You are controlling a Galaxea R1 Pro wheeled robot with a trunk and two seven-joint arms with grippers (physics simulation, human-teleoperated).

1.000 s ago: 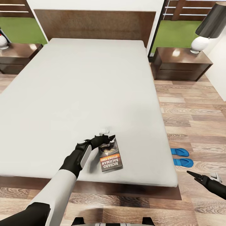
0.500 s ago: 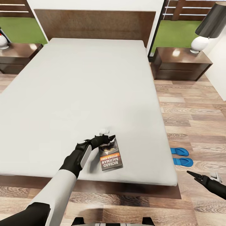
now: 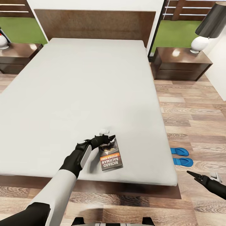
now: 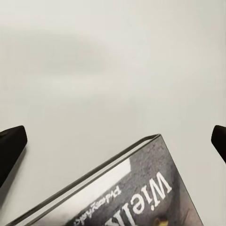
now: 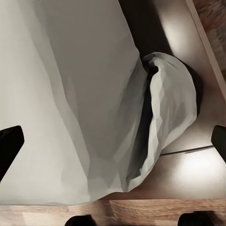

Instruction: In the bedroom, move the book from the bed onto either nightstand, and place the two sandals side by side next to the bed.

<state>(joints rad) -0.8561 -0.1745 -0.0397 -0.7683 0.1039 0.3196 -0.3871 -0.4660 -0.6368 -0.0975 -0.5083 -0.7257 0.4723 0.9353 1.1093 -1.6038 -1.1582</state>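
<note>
Right gripper (image 3: 192,174) hung low over the floor off the bed's corner, well apart from the book; fingers parted in the right wrist view, holding nothing. Lay flat near the bed's (image 3: 78,91) foot edge: book (image 3: 110,154), long axis running roughly toward the headboard. Left gripper (image 3: 106,137) sat at the book's far end, clearly the nearer arm; jaws spread wide in the left wrist view, book corner (image 4: 141,188) between the tips, not clamped. Contact with the cover impossible to judge. Sandals (image 3: 180,157) lay side by side on the floor beside the bed. Farther off, right nightstand (image 3: 180,64), lamp cut off.
</note>
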